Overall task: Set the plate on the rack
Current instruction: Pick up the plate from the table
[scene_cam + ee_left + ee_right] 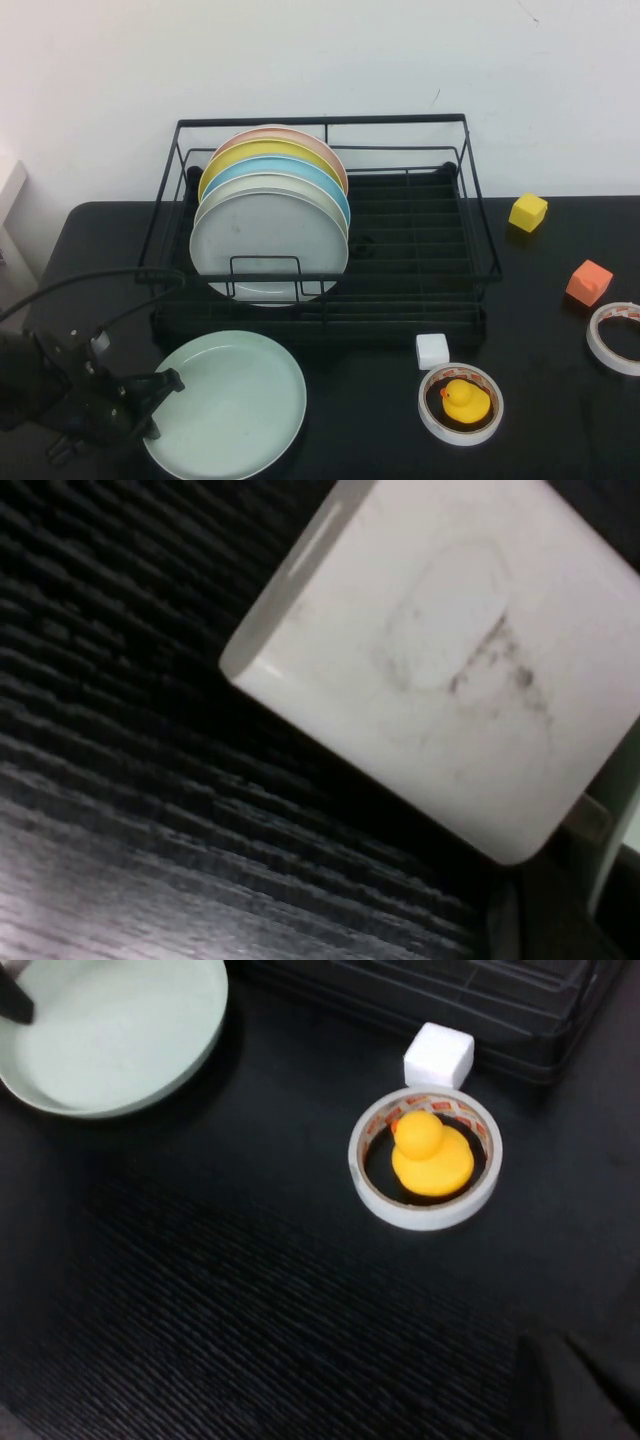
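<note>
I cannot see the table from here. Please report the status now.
Left gripper at the mint plate's left rim, grasp unclear. Right gripper out of view. Plate flat on table, front of rack. Rack's left side full, right side free.

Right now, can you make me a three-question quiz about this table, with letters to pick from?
1. Where is the rubber duck?
A. in the rack
B. inside a tape roll
C. on the mint-green plate

2. How many plates stand in the rack?
A. two
B. five
C. eight

3. Where is the mint-green plate?
A. flat on the table
B. upright in the rack
C. lifted in the air

Answers:
1 B, the tape roll rings it.
2 B, five rims show.
3 A, it lies flat, with the left pincer at its rim; the right pincer is out of view.
</note>
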